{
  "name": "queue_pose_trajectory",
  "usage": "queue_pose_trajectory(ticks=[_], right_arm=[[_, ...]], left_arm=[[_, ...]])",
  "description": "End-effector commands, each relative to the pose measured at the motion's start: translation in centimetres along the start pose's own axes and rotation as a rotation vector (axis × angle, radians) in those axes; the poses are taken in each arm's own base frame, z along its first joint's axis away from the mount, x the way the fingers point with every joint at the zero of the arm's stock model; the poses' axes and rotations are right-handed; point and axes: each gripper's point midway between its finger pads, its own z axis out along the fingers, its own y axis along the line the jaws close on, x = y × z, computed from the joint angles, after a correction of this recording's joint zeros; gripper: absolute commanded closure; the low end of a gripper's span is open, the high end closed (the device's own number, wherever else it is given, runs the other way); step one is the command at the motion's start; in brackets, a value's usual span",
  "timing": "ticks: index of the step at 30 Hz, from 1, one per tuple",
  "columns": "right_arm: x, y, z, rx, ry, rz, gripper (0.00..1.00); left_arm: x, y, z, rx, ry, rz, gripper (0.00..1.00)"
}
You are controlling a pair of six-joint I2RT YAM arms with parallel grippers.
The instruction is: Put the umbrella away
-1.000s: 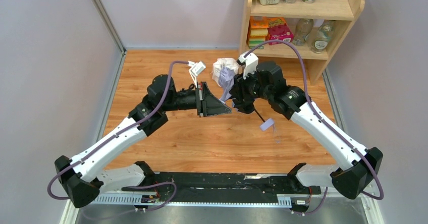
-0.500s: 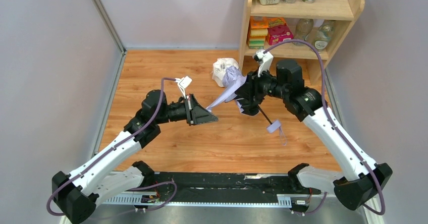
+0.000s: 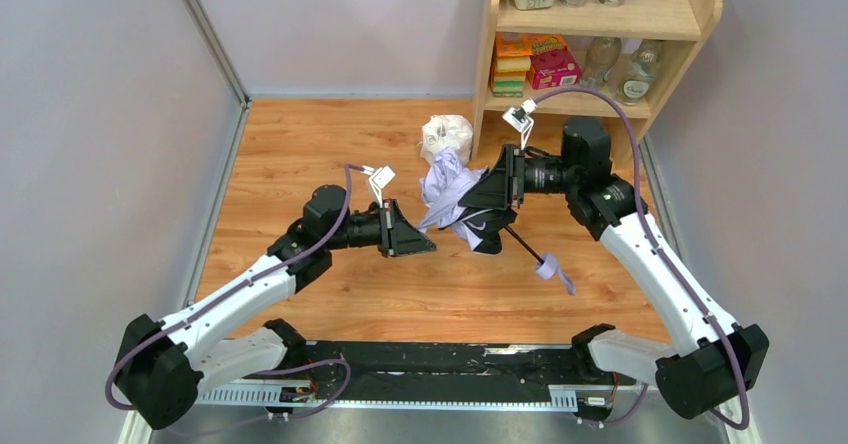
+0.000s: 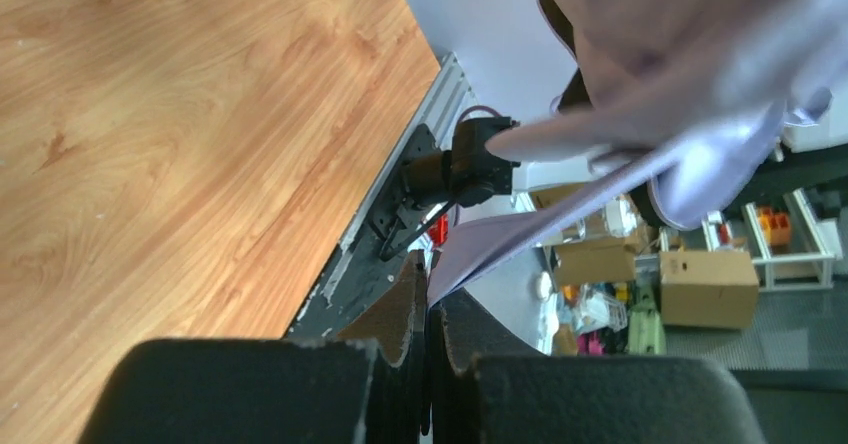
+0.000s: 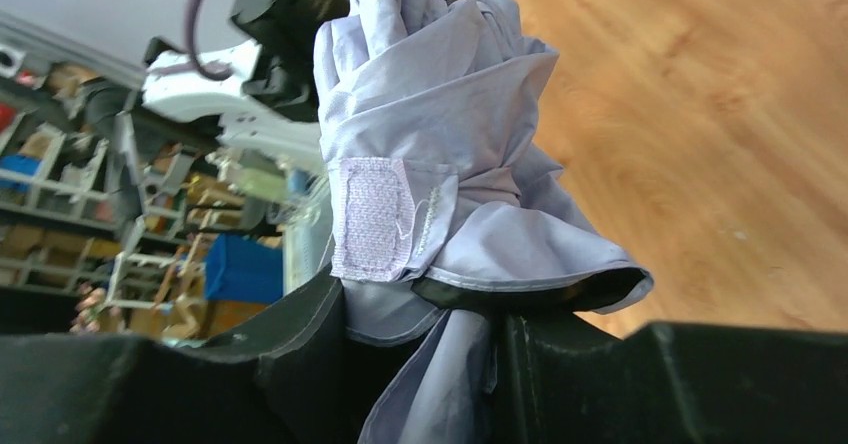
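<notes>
The umbrella (image 3: 447,186) wore a pale lavender canopy, black on the underside where the folds turned outward. A lighter, finely dotted fastening patch (image 5: 368,219) sat on the cloth (almost white, with a woven look). Its shaft (image 3: 522,242) was black and its handle (image 3: 552,267) lavender. The table (image 3: 300,154) showed warm orange-brown wood grain. The left arm (image 3: 230,299) and right arm (image 3: 660,274) were white with black joints. The left gripper (image 3: 430,247) and right gripper (image 3: 470,204) were black. The wrapped lump (image 3: 447,132) was white.
</notes>
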Motion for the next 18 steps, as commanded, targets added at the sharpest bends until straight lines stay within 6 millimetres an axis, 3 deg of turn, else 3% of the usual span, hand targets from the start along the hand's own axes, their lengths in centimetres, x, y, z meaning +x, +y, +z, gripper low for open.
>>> queue_pose_trajectory(ticks=[1,6,9,11,14,18], right_arm=[[0.3,6.9,-2.4,-0.233,0.060,-0.101,1.00],[2.0,4.8,-2.8,-0.105,0.067,-0.124,1.00],[1.7,3.4,-2.8,-0.027,0.028,-0.160,1.00],[1.3,3.0,-2.5,-0.009,0.025,-0.181,1.00],[1.0,1.7,-1.8,0.053,0.064,-0.226,1.00],[0.2,0.4,-1.2,0.138,0.095,-0.303,1.00]], left_arm=[[0.5,0.7,0.4,-0.005,0.105,0.187,1.00],[0.5,1.8,-0.3,-0.082,0.119,0.220,1.00],[0.5,1.8,-0.7,-0.100,0.102,0.195,0.97],[0.7,1.6,-1.0,-0.104,0.094,0.164,0.86],[0.7,0.5,-1.8,-0.085,0.065,0.159,0.58],[0.7,-1.4,-3.3,-0.062,0.030,0.147,0.46]])
